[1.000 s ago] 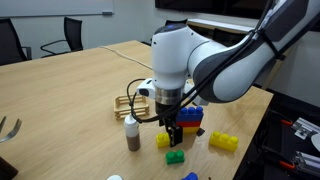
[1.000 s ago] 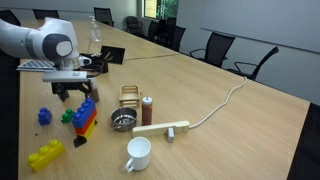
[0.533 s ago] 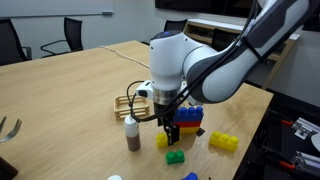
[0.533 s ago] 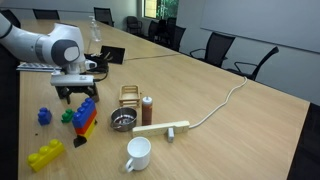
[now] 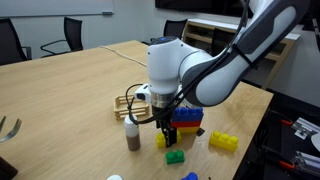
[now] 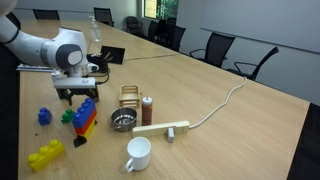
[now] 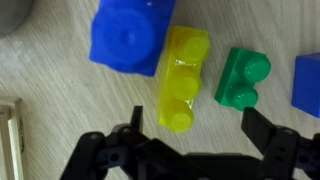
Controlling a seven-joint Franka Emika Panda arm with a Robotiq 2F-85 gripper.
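Observation:
My gripper (image 7: 198, 135) hangs open just above the wooden table, nothing between its black fingers (image 7: 262, 130). In the wrist view a yellow three-stud block (image 7: 183, 85) lies just ahead of the jaws, nearer the left finger. A green block (image 7: 243, 80) lies to its right and a large blue block (image 7: 130, 35) beyond it. Another blue piece (image 7: 310, 80) shows at the right edge. In both exterior views the gripper (image 5: 170, 130) (image 6: 75, 96) points down beside a stack of red, blue and yellow blocks (image 5: 187, 120) (image 6: 85, 118).
A long yellow block (image 6: 45, 155), a white mug (image 6: 138, 153), a metal strainer (image 6: 122, 121), a brown shaker (image 6: 147, 110), a power strip (image 6: 162, 129) and a small wooden crate stand round about. A cable (image 6: 225, 105) runs across the table. Office chairs line the far side.
The arm's upper body has shifted slightly sideways over the blocks. The gripper has stayed open and moved down a little.

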